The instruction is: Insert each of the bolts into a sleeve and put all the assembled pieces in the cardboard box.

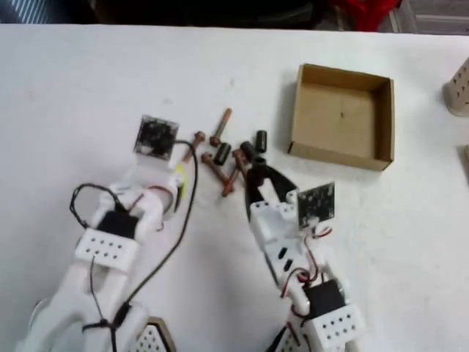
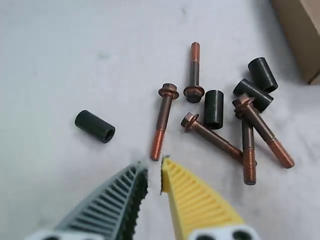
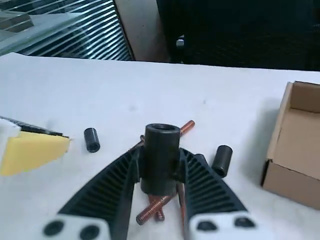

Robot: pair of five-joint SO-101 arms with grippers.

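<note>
Left gripper (image 2: 154,166), jaws slightly parted and empty, points at the threaded end of the nearest bolt (image 2: 164,120), apparently lined up to grasp it. Other bolts (image 2: 212,136) and loose sleeves (image 2: 214,108) lie clustered mid-table (image 1: 88,81). Right gripper (image 3: 160,162) clasps a black sleeve (image 3: 161,150) upright, bore upward, presumably ready to receive a bolt. The empty cardboard box (image 1: 333,155) stands rightward, nearer the far edge.

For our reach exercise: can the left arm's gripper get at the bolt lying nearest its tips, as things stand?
Probably yes. The left gripper is slightly open, and the nearest bolt lies just ahead of it on bare table, clear of the other bolts.
</note>
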